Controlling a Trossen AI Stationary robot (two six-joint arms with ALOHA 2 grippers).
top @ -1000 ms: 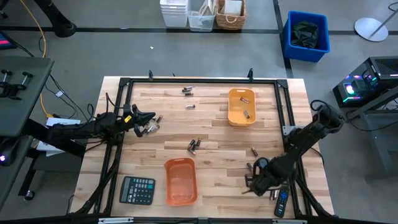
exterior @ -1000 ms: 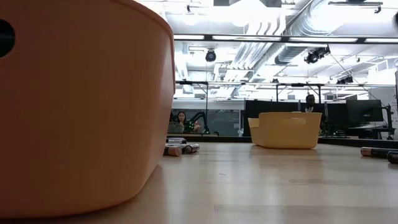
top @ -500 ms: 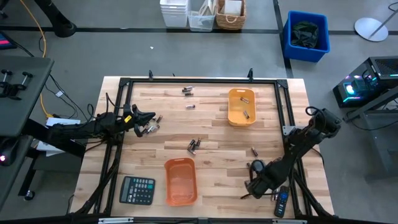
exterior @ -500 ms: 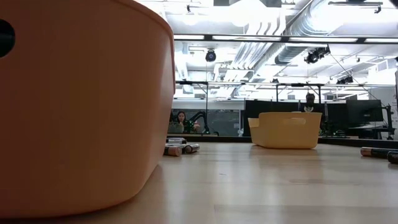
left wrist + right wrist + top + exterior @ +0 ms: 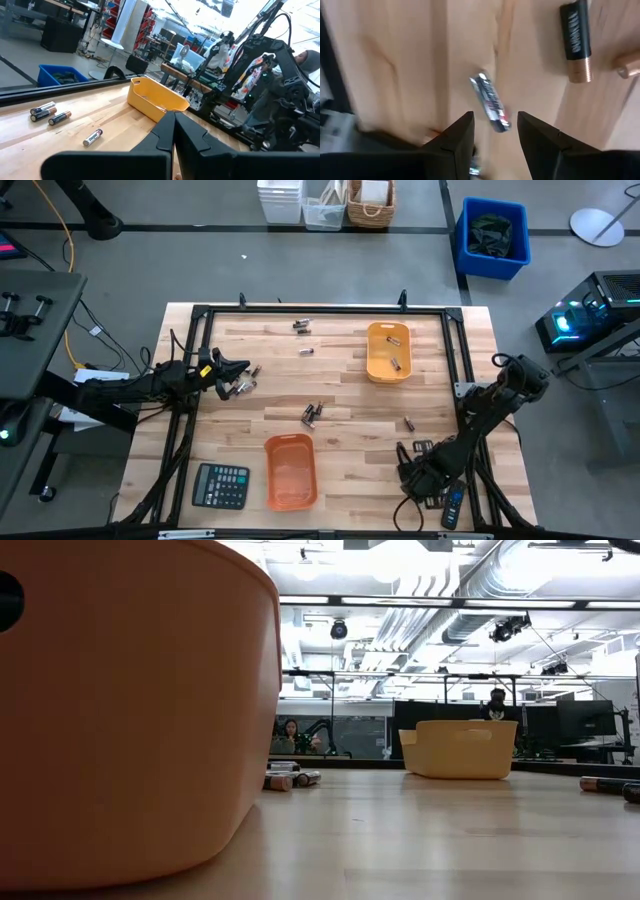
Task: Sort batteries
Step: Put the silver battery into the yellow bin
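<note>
Your right gripper (image 5: 495, 131) is hanging with its fingers (image 5: 457, 137) spread and empty, and a small battery (image 5: 490, 103) is lying slantwise in the gap just ahead of the tips. Closing on it askew, you are risking rolling it out sideways. A larger battery (image 5: 576, 41) is sitting farther beyond, well apart. Across the table (image 5: 340, 400), your left gripper (image 5: 240, 370) is waiting pinched shut, with loose batteries (image 5: 50, 112) lying far ahead.

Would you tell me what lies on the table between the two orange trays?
In the high view, a small cluster of batteries lies on the wood between the far orange tray and the near orange tray; nothing else is there.
</note>
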